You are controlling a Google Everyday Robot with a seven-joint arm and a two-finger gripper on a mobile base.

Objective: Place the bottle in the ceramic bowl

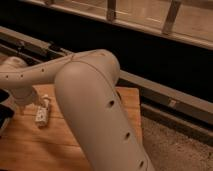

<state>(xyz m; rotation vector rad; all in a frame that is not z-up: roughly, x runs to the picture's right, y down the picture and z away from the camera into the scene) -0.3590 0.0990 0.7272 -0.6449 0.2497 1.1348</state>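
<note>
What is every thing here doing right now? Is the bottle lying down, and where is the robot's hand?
bottle: lying on its side on the table, not in any bowl.
gripper: low over the table, just left of the bottle; contact cannot be told.
arm: bent, reaching left across the table, blocking much of it.
wooden table: flat, holding the bottle.
ceramic bowl: not visible.

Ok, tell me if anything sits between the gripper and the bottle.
Nothing visible does: the gripper hangs close beside the bottle, which lies on the wooden table. The ceramic bowl is not in view.
</note>
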